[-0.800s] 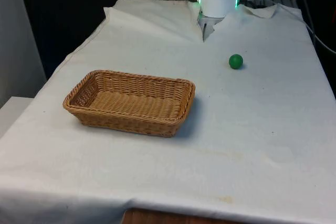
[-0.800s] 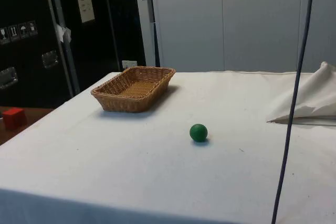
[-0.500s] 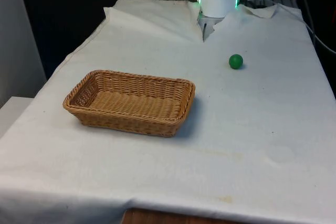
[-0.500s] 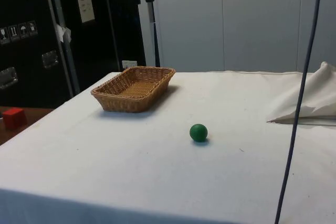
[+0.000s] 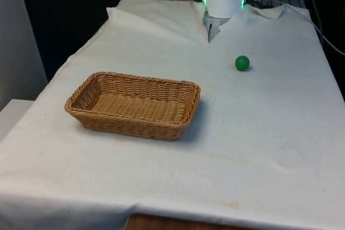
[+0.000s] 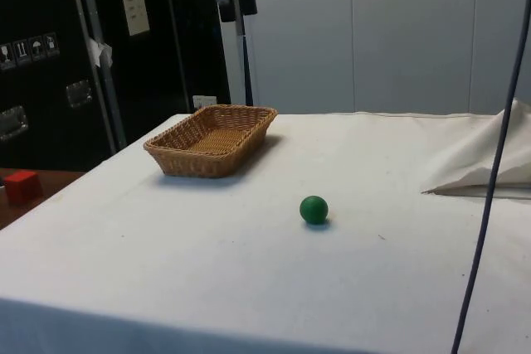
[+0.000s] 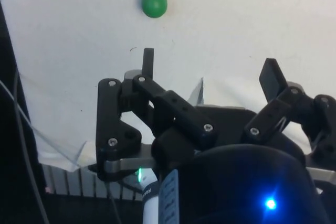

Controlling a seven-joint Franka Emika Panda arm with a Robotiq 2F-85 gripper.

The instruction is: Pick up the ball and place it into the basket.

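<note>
A small green ball [image 5: 242, 63] lies on the white cloth towards the far end, on the front view's right, and nothing touches it. The side view has the ball [image 6: 314, 209] near the table's middle. A brown wicker basket [image 5: 178, 88] stands empty on the front view's left, well apart from the ball; in the side view the basket [image 6: 185, 152] is left of centre, towards the back. In the wrist view my gripper [image 7: 210, 59] is open and holds nothing, high over the table, with the ball [image 7: 154, 3] small and far below it.
The cloth is bunched into folds [image 5: 211, 29] by the robot's base [image 5: 223, 1], and a raised fold [image 6: 489, 163] sits at the side view's right. A dark cable [image 6: 489, 205] hangs there. A red box [image 6: 22, 185] sits off the table.
In the side view the hanging cable has swung to the right, and a dark shape at the top edge has shifted right and lower. Ball and basket have not moved.
</note>
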